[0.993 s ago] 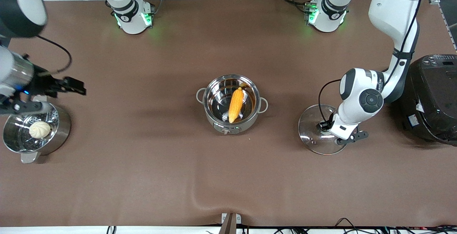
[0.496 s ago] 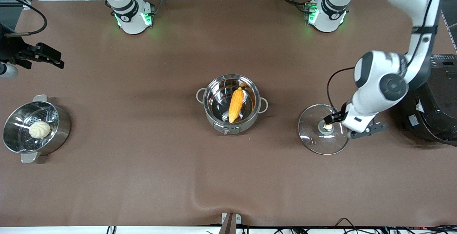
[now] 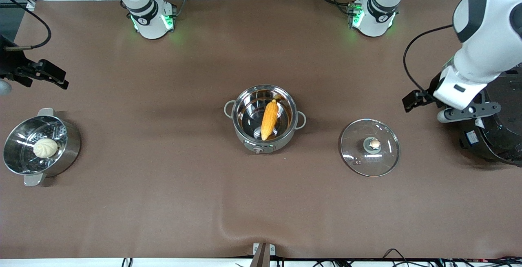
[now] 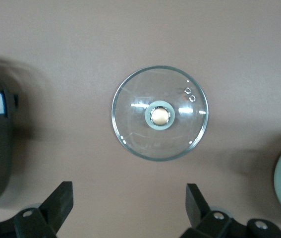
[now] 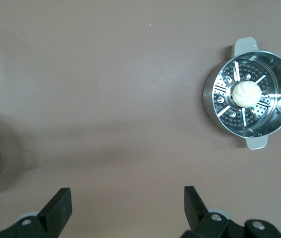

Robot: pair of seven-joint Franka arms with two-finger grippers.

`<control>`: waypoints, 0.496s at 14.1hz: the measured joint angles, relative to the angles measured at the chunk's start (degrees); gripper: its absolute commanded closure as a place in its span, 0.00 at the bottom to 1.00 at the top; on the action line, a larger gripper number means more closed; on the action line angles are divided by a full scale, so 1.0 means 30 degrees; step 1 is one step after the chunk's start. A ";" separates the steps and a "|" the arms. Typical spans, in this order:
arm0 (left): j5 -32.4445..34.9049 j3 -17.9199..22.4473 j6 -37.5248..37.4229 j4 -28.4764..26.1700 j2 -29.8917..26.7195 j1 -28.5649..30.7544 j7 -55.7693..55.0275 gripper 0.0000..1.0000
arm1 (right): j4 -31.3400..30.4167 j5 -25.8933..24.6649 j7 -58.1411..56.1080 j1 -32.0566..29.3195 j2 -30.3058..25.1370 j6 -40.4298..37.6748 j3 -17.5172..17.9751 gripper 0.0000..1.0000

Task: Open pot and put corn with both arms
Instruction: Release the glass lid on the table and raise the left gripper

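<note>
The steel pot [image 3: 237, 106] stands open in the middle of the table. The yellow-orange corn [image 3: 269, 119] lies inside it. Its glass lid [image 3: 383, 159] with the copper knob lies flat on the table toward the left arm's end, and also shows in the left wrist view [image 4: 130, 129]. My left gripper [image 3: 467, 112] is up in the air between the lid and the rice cooker. It is open and empty in the left wrist view [image 4: 130, 203]. My right gripper [image 3: 40, 73] is raised at the right arm's end of the table, open and empty in the right wrist view [image 5: 128, 206].
A steel steamer pot [image 3: 70, 144] holding a white bun [image 3: 45, 148] stands at the right arm's end, also in the right wrist view [image 5: 214, 106]. A large black rice cooker [image 3: 499, 136] stands at the left arm's end, partly under my left arm.
My left gripper has lifted off the lid's knob and drawn up and away toward the rice cooker; the lid stays on the table. My right gripper has moved off the steamer pot toward the bases.
</note>
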 measured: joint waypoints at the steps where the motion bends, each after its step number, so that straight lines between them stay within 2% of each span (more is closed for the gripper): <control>1: 0.0000 -0.0004 -0.0231 0.0136 -0.0244 0.0001 0.0860 0.00 | -0.0018 0.0003 -0.0003 -0.0111 -0.0043 -0.0069 -0.0013 0.00; 4: -0.0007 0.0071 -0.2135 0.0952 -0.0820 0.0019 0.3050 0.00 | -0.0016 0.0004 -0.0003 -0.0143 -0.0189 -0.0258 -0.0006 0.00; 7: -0.0381 0.0361 -0.5268 0.3280 -0.1041 0.0037 0.4971 0.00 | -0.0016 0.0004 -0.0005 -0.0144 -0.0300 -0.0295 -0.0003 0.00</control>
